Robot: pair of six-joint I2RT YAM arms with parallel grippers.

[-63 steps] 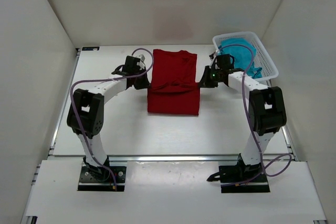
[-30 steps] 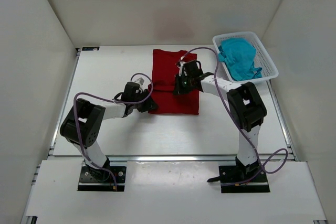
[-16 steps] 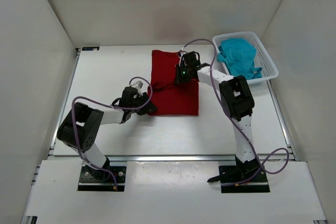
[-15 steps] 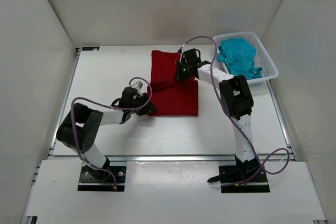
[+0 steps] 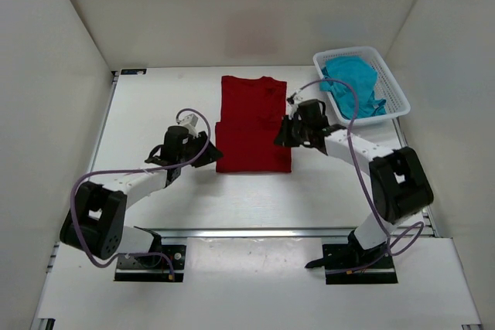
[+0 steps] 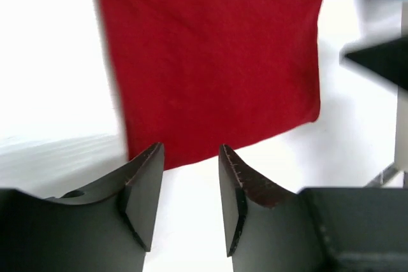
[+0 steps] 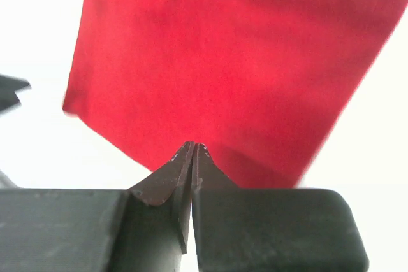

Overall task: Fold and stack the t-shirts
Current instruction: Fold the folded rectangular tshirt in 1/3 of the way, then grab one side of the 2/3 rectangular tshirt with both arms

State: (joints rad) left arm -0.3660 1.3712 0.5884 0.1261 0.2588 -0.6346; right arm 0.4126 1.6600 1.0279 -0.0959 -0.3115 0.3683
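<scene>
Left gripper [image 6: 190, 152] spread, right gripper [image 7: 193, 146] pressed together, flanking the red t-shirt [image 5: 251, 125] at frame centre. Folding step probably in hand; next, pinch both side edges.

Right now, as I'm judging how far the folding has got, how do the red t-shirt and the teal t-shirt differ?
The dark red t-shirt lies flat in a tidy rectangle; the teal t-shirt is crumpled in a heap. The dark red t-shirt rests on the table; the teal t-shirt sits in the white basket. Both are plain, single-coloured fabric.
</scene>
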